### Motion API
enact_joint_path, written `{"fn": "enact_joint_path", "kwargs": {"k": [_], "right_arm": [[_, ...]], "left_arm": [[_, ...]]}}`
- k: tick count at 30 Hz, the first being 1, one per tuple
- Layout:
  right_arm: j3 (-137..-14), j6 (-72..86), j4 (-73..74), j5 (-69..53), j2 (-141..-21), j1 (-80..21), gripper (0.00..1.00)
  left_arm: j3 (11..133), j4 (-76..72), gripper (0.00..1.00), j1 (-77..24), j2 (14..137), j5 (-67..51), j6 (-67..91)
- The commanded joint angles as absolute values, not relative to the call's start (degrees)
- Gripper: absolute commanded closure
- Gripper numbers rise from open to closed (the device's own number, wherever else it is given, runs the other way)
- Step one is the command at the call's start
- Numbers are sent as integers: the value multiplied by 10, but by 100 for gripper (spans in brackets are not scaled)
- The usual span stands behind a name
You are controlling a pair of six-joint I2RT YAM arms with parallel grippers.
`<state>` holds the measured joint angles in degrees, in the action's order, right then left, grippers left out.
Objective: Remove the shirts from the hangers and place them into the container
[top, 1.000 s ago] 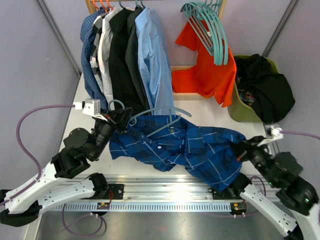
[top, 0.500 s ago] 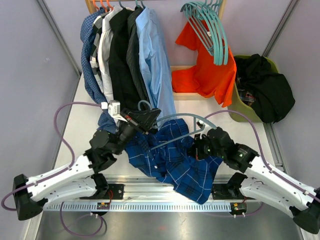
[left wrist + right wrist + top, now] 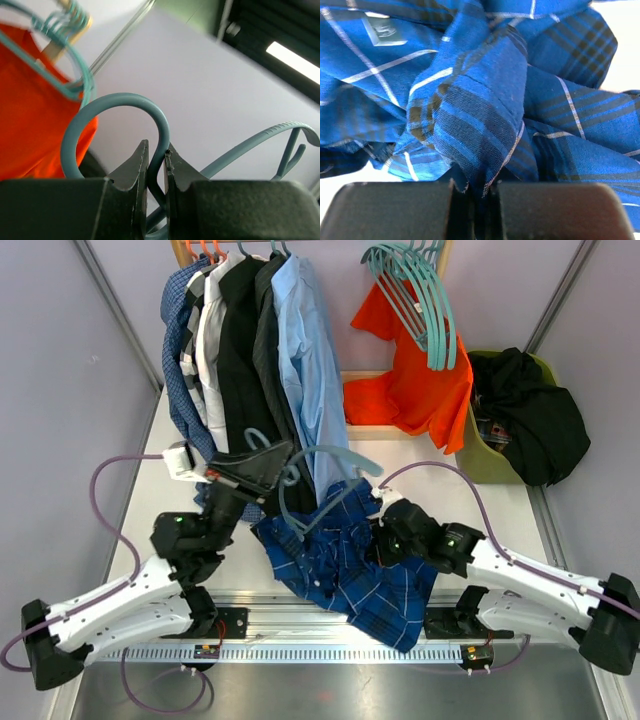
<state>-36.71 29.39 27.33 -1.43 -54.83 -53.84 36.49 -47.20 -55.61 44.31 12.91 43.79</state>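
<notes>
Now, left tool (image 3: pixel 156 150): closed on the neck of the teal hanger (image 3: pixel 117 97), just under its hook, and held up over the left-centre of the bench (image 3: pixel 440 502).
Right tool (image 3: pixel 475 187): closed on a bunched fold of the checked shirt (image 3: pixel 340 565), near the middle and low over the bench.
Hanger: tilted; one shoulder is seen clear of the cloth on the far side, while the other is held clear above the checked shirt.
Checked shirt: crumpled between the two tools and off the hanger; its near end is draped over the bench's near edge.
Tub (image 3: pixel 482 465): set at the far right, well apart from the checked shirt; a black shirt (image 3: pixel 525 415) is heaped in and over it.
Hung shirts (image 3: pixel 250 350): ranged in a row on the far rail, left of centre.
Spare hangers (image 3: pixel 415 290): bunched on the rail to the right, with an orange garment (image 3: pixel 410 390) hung beneath them.
</notes>
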Motion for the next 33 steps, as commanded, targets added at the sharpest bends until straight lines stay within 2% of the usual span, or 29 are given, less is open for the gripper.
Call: {"fn": "enact_joint_path", "kwargs": {"k": [1,3,6,7,9,10,11,12,13,14,16,17,20,27,33], "right_arm": [[-378,292,266,3,-579,-555,100],[-379,297,263,6,-589,-569,100],[-399,301,285,41,-586,-580,100],[-406,301,296,49,-584,-581,100],[-434,299,338,61,-572,-584,100],[-445,297,354,68,-566,-583,98],[-468,294,387,70,-549,-584,62],[-482,287,403,67,-540,-585,54],[-495,280,420,63,-527,-586,50],[-522,271,450,62,-503,-585,40],[-550,264,480,72,-477,-586,28],[-579,258,509,80,-456,-586,16],[-624,252,551,99,-426,-586,2],[-653,246,541,57,-409,-587,1],[-586,273,372,-128,-420,-588,0]], "left_arm": [[356,-547,100,-554,386,166,476],[343,-542,100,-554,353,172,471],[375,-395,100,-554,303,197,439],[394,-261,100,-554,292,204,420],[470,-112,100,-554,287,221,388],[494,32,100,-554,291,226,360],[518,96,100,-554,295,232,349],[534,149,100,-554,301,233,339],[553,234,100,-554,301,230,321],[559,273,100,-554,299,234,316],[566,358,100,-554,284,225,295],[573,382,100,-554,277,227,291],[584,454,100,-553,250,222,269],[552,476,100,-554,260,131,227],[518,380,100,-554,300,37,209]]}}
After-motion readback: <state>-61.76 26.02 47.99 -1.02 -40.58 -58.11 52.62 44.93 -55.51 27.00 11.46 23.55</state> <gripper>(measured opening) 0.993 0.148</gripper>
